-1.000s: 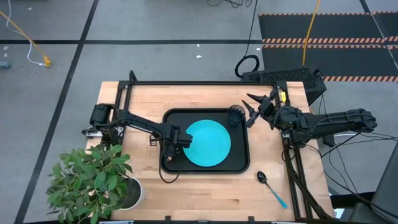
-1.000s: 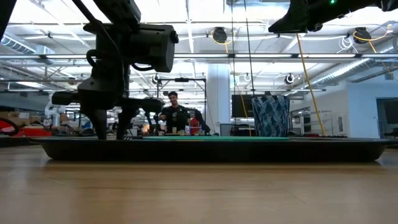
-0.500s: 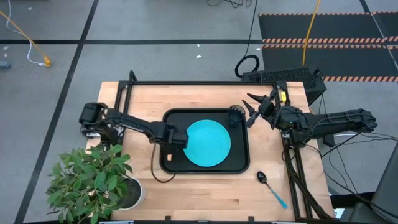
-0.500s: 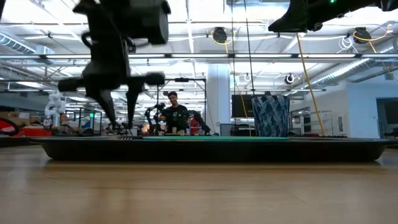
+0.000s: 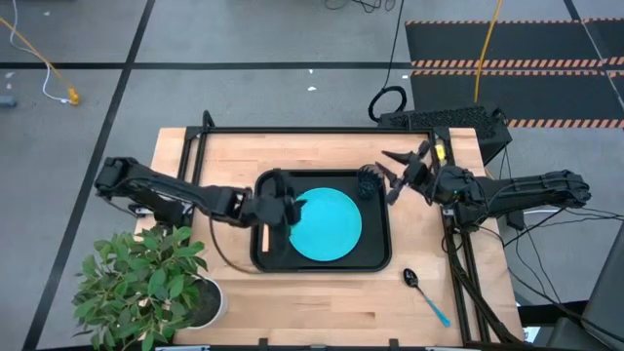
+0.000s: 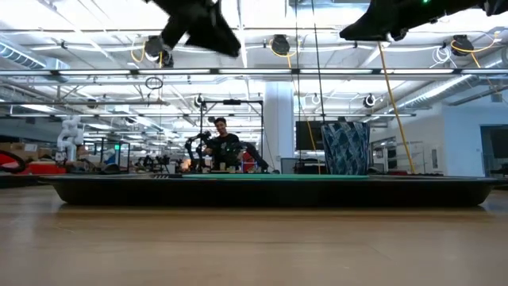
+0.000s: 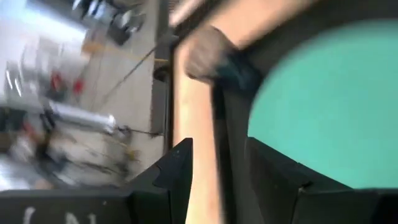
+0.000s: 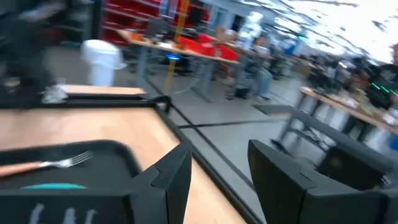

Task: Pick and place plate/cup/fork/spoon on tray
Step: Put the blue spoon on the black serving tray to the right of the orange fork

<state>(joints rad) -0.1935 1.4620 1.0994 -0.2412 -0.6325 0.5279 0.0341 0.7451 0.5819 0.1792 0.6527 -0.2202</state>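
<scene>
I see the spoon (image 5: 424, 293) lying on bare table well right of the tray (image 5: 381, 255); slim, light, slippery; I'd pinch its blue handle; left gripper (image 5: 292, 208) and right gripper (image 5: 387, 172) both spread, empty.

Two dark, jointed arms — matte black links, rounded housings — trail black cables; the right arm (image 5: 517, 192) shows a yellow tag, mid-right of the high view.

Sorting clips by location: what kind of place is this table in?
Probably a big robotics lab or workshop hall: long workbenches, a white robot figure and a person working at a bench beyond the table, under exposed ceiling pipes.
</scene>
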